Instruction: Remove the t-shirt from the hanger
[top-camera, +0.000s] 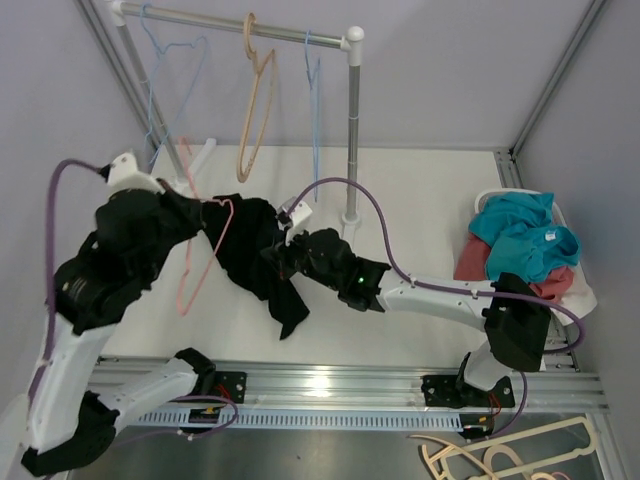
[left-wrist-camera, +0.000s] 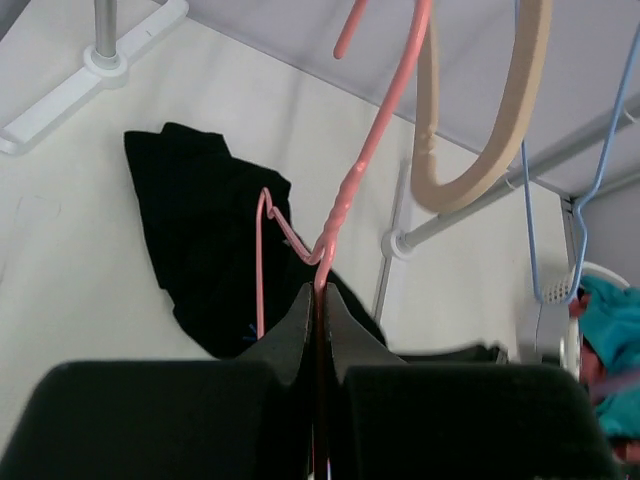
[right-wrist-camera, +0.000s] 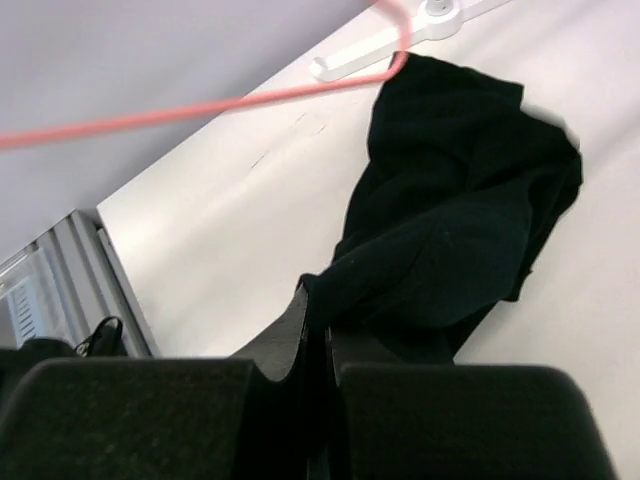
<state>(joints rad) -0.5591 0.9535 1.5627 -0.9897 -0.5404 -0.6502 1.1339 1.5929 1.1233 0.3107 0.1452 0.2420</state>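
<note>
The black t-shirt (top-camera: 250, 255) hangs bunched above the table between my two grippers, one end drooping down. The pink wire hanger (top-camera: 190, 268) dangles beside it, fully out of the cloth. My left gripper (top-camera: 206, 214) is shut on the hanger's wire just below its twisted neck (left-wrist-camera: 340, 205); in the left wrist view the gripper (left-wrist-camera: 320, 292) clamps the wire with the t-shirt (left-wrist-camera: 200, 240) beyond it. My right gripper (top-camera: 284, 250) is shut on a fold of the t-shirt; in the right wrist view the gripper (right-wrist-camera: 322, 305) pinches the cloth (right-wrist-camera: 460, 210) while the hanger (right-wrist-camera: 200, 110) crosses above.
A clothes rail (top-camera: 250, 25) on a post (top-camera: 352, 130) stands at the back, carrying a beige hanger (top-camera: 255, 110) and blue wire hangers (top-camera: 315, 100). A white basket (top-camera: 585, 300) at the right holds teal and pink clothes (top-camera: 525, 240). Spare hangers (top-camera: 510, 455) lie at the bottom right.
</note>
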